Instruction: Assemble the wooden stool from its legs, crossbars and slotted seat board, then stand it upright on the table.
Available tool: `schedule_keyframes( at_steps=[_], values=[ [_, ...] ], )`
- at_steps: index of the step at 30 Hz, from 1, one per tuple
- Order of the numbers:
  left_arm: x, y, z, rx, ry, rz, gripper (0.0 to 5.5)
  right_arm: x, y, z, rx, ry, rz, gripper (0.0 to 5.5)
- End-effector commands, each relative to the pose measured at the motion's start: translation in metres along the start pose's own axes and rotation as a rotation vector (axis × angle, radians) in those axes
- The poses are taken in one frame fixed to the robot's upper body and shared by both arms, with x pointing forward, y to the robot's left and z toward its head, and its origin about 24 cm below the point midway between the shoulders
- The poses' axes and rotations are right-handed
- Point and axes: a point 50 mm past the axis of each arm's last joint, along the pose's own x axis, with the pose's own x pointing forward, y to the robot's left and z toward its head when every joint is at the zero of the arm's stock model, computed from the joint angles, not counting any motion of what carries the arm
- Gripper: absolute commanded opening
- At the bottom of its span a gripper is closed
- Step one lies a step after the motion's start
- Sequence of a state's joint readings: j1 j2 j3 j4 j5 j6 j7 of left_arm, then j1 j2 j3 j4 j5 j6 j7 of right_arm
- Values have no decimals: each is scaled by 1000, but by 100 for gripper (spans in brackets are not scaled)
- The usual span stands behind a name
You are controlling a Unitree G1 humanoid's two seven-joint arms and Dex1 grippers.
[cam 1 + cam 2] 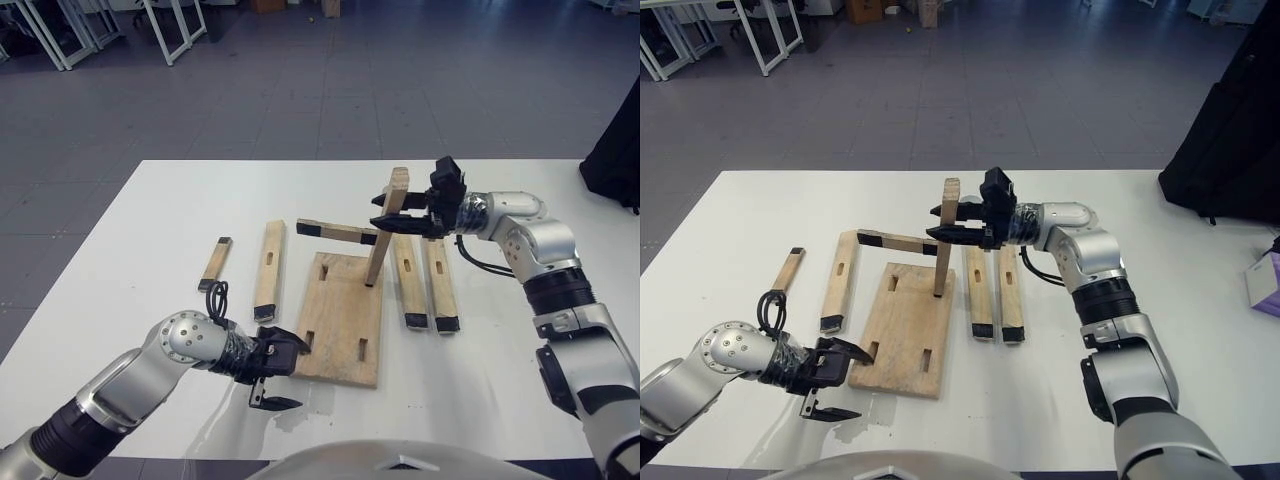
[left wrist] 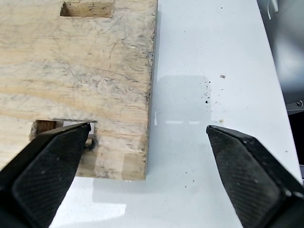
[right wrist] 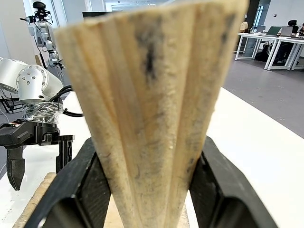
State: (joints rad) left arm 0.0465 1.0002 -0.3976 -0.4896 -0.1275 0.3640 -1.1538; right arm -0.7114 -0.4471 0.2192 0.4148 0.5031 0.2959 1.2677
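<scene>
Pale wood lies spread over the white surface [image 1: 130, 240]. The slotted seat board [image 1: 340, 325] lies flat in the middle, and the right claw [image 1: 388, 212] is clenched on the upper part of a leg [image 1: 378, 255] that stands nearly upright with its foot at the board's far right slot. I cannot tell whether the foot has gone in. A crossbar [image 1: 335, 232] juts sideways from that leg toward the robot's left, up off the surface. The job in hand looks like seating this leg in its slot. I'd say the leg wants bringing truly plumb first, since it leans a little, then pressing straight down without twisting, or its end may catch the slot's edge and skid the board. The left claw [image 1: 300, 374] hangs released at the board's near left corner, one finger above the wood by a slot and the other above bare surface. Pinning that corner would probably keep the board from sliding. Counting up, there is one seat board with four slots. There are four legs: the held one, a second leg [image 1: 267, 268] lying just left of the board, and a third leg [image 1: 410, 282] and fourth leg [image 1: 441, 288] side by side just right of it. There are two crossbars: the joined one and a short bar [image 1: 215, 262] lying farther left.
</scene>
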Motion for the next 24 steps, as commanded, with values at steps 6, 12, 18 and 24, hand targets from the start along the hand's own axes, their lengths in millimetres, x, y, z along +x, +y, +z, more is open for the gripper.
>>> schedule_keyframes(
  at_steps=[6, 12, 18, 24],
  values=[
    [24, -20, -20, -133, 50, -66, 451, -19, 12, -92, 263, 399, -108, 322],
    [28, -22, -20, -153, 47, -51, 451, -25, 14, -83, 226, 358, -138, 328],
    [27, -22, -23, -206, 35, 8, 451, -34, 20, -52, 77, 299, -188, 328],
    [31, -28, -24, -307, -17, 92, 451, -68, 22, -15, -121, 305, -378, 328]
  ],
)
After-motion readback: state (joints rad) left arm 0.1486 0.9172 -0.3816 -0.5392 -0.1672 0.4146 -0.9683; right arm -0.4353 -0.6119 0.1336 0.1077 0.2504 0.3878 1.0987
